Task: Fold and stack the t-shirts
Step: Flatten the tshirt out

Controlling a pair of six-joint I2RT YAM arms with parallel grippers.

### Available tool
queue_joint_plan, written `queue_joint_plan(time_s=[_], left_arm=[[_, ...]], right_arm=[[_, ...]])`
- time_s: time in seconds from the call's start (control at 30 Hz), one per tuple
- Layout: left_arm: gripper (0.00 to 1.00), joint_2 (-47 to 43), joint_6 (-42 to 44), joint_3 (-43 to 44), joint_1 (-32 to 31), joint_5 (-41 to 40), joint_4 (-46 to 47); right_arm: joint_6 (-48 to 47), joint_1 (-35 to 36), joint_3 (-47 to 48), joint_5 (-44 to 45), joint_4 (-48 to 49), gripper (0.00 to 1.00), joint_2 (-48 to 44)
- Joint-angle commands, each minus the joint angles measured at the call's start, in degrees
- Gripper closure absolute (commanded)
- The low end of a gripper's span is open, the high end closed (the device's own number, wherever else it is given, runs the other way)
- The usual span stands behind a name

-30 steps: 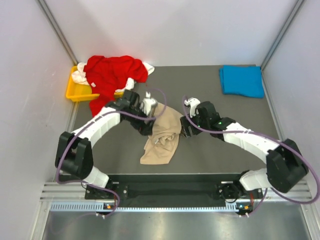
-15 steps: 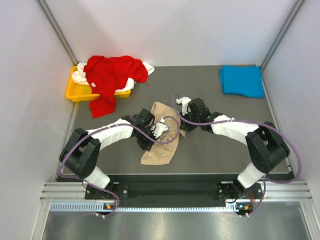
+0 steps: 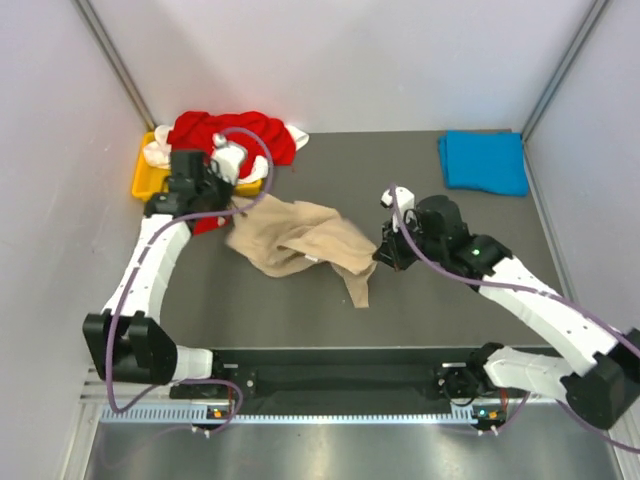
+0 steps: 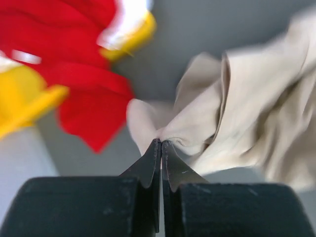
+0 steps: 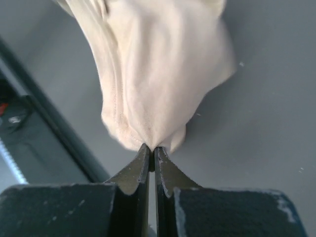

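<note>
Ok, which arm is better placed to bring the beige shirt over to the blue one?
Right. The right end effector, shut on the beige shirt, sits nearer the blue shirt; the left end effector, also gripping it, is by the yellow tray.

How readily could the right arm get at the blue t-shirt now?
Probably not at once: the right gripper is shut on the beige t-shirt and must release first. Bare table lies between it and the blue t-shirt, so the way looks free.
</note>
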Motion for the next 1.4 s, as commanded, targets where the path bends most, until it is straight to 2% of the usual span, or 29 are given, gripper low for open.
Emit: queue_joint_plan(time_s=[0.0,0.1,0.17,0.23,0.3,0.33,0.47,0.53,0.67,0.7,0.73,0.8,0.83,0.87,0.9,0.93,0.97,1.0,1.07,1.17,1.2,1.3,1.37], left_arm=[[1.00,-3.35,0.28,7.35,3.07,1.91,-4.20],[1.00,-3.62,0.81,12.28,4.92,1.47,-6.94],[1.00,-3.62,0.72,13.70,5.19,0.42,-5.46],[1.00,-2.31,-0.68,13.61,5.19,-1.08,0.07],[1.00,1.46,-1.21,14.13,5.19,2.85,4.63],[1.00,3.48,-2.26,15.79,5.19,4.18,5.62],[1.00,16.83,-5.25,25.10,3.27,3.68,8.52],[1.00,25.44,-7.09,31.93,2.12,1.05,10.36],[1.00,42.03,-7.63,45.48,-1.83,-6.15,11.17],[0.96,44.61,-7.37,48.21,-2.45,-7.48,10.73],[0.83,46.89,-6.84,53.46,-3.15,-8.71,10.12],[0.59,51.90,-6.66,58.06,-4.48,-9.43,5.91],[0.52,52.45,-6.83,60.43,-4.74,-8.99,4.41],[0.49,51.24,-7.27,60.02,-5.00,-7.42,2.48],[0.46,49.48,-8.41,58.71,-5.01,-5.93,2.38],[0.45,47.12,-8.85,52.61,-5.01,-4.26,3.24],[0.41,40.74,-9.03,48.28,-5.01,-2.59,4.65],[0.38,37.28,-8.51,38.67,-5.09,1.86,8.40],[0.27,27.73,-6.76,30.44,-5.97,5.32,9.93],[0.28,18.83,-1.49,17.33,-10.00,5.96,9.06],[0.31,17.31,1.13,11.91,-11.58,4.30,7.84],[0.38,13.09,3.44,2.67,-17.21,3.58,6.33],[0.38,10.90,3.53,-1.23,-20.81,3.58,6.33]], right_arm=[[3.21,1.89,4.07,-6.36,-5.36,1.00,-6.86],[5.85,1.02,5.13,-5.84,-5.26,1.00,-10.74],[7.09,-2.31,5.04,-7.15,-4.83,1.00,-10.04],[7.97,-8.96,4.26,-11.09,-2.03,1.00,-6.55],[8.32,-14.34,4.25,-13.39,3.22,1.00,-2.68],[8.33,-18.63,5.30,-12.79,4.65,1.00,2.30],[8.41,-23.32,10.48,-11.82,12.12,1.00,17.35],[10.25,-26.12,15.73,-11.91,14.86,1.00,27.68],[13.24,-30.18,24.89,-6.03,15.56,1.00,41.35],[14.12,-31.23,26.30,-5.41,15.83,1.00,43.20],[14.48,-31.67,28.49,-4.01,15.74,0.97,46.18],[13.78,-32.55,30.08,-2.51,13.74,0.79,48.40],[13.08,-32.47,30.79,0.28,12.50,0.69,48.41],[11.33,-32.56,30.36,1.70,10.75,0.57,47.97],[10.53,-32.47,29.40,2.76,10.38,0.52,45.79],[9.74,-32.47,26.43,4.08,10.47,0.47,44.29],[9.12,-32.47,24.66,4.44,10.47,0.40,42.62],[8.25,-32.47,20.81,4.79,10.47,0.38,39.13],[7.45,-32.29,16.75,5.67,10.55,0.35,35.59],[7.36,-31.16,8.93,5.15,10.91,0.32,29.52],[7.62,-29.85,7.26,4.80,10.99,0.32,27.60],[8.59,-27.47,1.98,1.55,11.70,0.29,26.70],[9.20,-26.15,-0.40,0.92,12.31,0.29,27.05]])
